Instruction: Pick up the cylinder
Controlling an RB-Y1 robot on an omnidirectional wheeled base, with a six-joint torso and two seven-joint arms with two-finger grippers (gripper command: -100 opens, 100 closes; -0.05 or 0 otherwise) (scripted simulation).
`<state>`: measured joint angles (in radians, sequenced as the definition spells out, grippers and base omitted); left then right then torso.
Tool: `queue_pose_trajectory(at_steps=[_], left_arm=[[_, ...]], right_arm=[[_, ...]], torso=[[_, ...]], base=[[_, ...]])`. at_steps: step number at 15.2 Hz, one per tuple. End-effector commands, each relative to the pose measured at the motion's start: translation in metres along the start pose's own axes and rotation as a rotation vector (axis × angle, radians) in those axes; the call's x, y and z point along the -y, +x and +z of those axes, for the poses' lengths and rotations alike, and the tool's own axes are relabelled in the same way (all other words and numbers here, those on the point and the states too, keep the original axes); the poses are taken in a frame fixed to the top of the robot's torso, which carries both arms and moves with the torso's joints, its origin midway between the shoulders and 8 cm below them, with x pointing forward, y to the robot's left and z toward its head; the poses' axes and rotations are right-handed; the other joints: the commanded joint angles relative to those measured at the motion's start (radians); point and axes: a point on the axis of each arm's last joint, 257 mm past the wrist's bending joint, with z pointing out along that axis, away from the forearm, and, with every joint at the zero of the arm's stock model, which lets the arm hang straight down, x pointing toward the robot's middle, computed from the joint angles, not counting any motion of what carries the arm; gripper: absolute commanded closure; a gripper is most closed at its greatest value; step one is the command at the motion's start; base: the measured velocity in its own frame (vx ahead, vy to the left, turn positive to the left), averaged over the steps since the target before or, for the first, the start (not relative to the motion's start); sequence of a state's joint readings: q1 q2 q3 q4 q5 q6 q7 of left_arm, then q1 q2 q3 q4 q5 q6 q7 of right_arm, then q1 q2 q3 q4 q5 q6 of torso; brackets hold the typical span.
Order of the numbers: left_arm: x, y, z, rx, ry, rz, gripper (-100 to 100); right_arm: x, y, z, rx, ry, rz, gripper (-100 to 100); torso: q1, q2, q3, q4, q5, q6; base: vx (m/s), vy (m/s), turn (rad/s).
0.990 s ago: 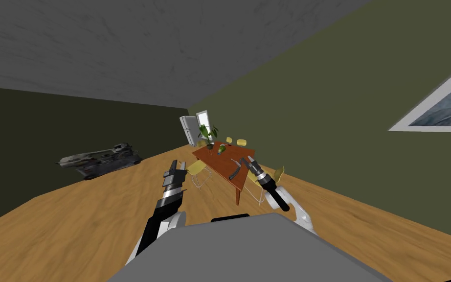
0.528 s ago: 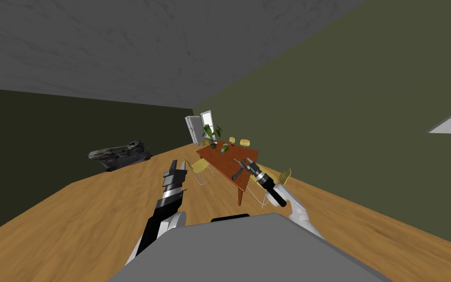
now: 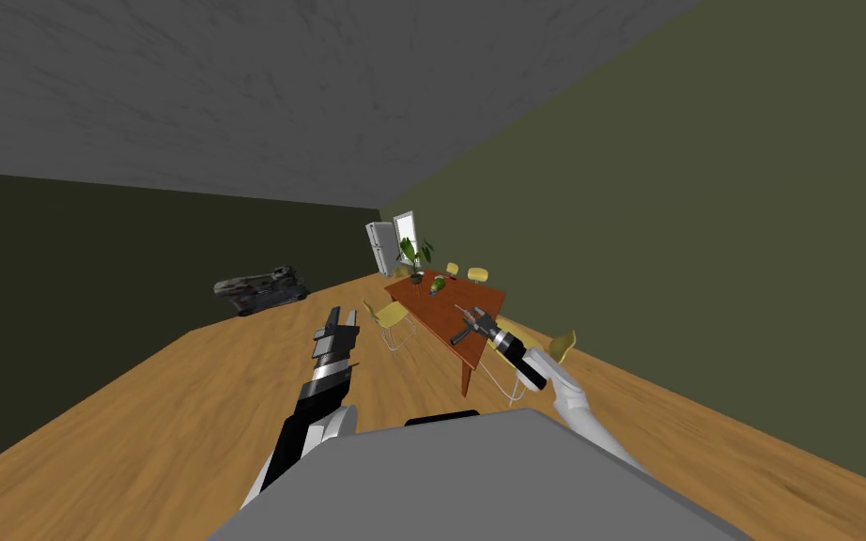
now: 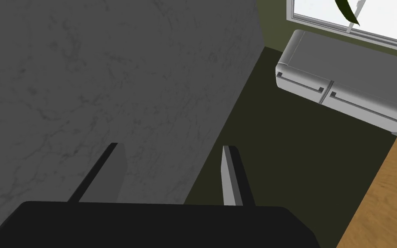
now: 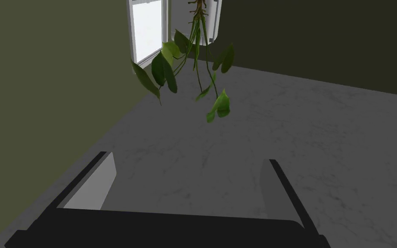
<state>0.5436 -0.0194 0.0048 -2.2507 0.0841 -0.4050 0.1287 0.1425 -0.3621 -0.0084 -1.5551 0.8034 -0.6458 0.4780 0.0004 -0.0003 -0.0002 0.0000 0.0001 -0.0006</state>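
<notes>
The right gripper (image 5: 189, 157) had its fingers spread wide, gripping nothing, with plant (image 5: 193, 64) leaves well beyond the tips. Just beside those fingers, a dark cylinder (image 3: 461, 335) lay on the red-brown table (image 3: 440, 305), the forearm reaching over its near end. The left gripper (image 4: 172, 146), fingers likewise apart, pointed forward over the wooden floor (image 3: 187, 404).

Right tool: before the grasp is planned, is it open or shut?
Open. The right tool has its two fingers standing wide apart in the right wrist view, nothing between them.
</notes>
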Motion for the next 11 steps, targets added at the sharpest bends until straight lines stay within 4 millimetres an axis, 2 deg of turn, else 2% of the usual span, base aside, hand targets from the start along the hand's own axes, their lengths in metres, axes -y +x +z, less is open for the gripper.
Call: queue_pose_trajectory(at_steps=[1, 3, 4, 6, 7, 9, 10, 11], left_arm=[[0.0, 0.0, 0.0, 0.0, 0.0, 0.0, 0], [0.0, 0.0, 0.0, 0.0, 0.0, 0.0, 0], [0.0, 0.0, 0.0, 0.0, 0.0, 0.0, 0], [0.0, 0.0, 0.0, 0.0, 0.0, 0.0, 0], [0.0, 0.0, 0.0, 0.0, 0.0, 0.0, 0], [0.0, 0.0, 0.0, 0.0, 0.0, 0.0, 0], [0.0, 0.0, 0.0, 0.0, 0.0, 0.0, 0], [0.0, 0.0, 0.0, 0.0, 0.0, 0.0, 0]], right_arm=[[0.005, 0.02, -0.002, -0.055, -0.011, -0.062, -100], [0.005, 0.026, -0.003, -0.075, -0.016, -0.079, -100], [0.013, 0.034, -0.002, -0.106, -0.035, -0.152, -100], [0.014, 0.052, -0.007, -0.149, -0.037, -0.165, -100], [0.023, 0.053, -0.004, -0.165, -0.056, -0.235, -100], [0.024, 0.076, -0.013, -0.223, -0.06, -0.249, -100], [0.024, 0.076, -0.013, -0.223, -0.061, -0.249, -100], [0.035, 0.084, -0.013, -0.255, -0.079, -0.317, -100]], torso=[[0.0, 0.0, 0.0, 0.0, 0.0, 0.0], [0.0, 0.0, 0.0, 0.0, 0.0, 0.001], [0.0, 0.0, 0.0, 0.0, 0.0, 0.001], [0.0, 0.0, 0.0, 0.0, 0.0, 0.0], [0.0, 0.0, 0.0, 0.0, 0.0, 0.001], [0.0, 0.0, 0.0, 0.0, 0.0, 0.0], [0.0, 0.0, 0.0, 0.0, 0.0, 0.001], [0.0, 0.0, 0.0, 0.0, 0.0, 0.001]], base=[[0.0, 0.01, 0.168], [0.0, 0.002, 0.031], [0.0, 0.01, 0.15], [0.001, 0.006, 0.148], [0.002, 0.009, 0.165], [0.004, 0.006, 0.12], [0.003, 0.001, -0.012], [0.002, 0.007, 0.142]])
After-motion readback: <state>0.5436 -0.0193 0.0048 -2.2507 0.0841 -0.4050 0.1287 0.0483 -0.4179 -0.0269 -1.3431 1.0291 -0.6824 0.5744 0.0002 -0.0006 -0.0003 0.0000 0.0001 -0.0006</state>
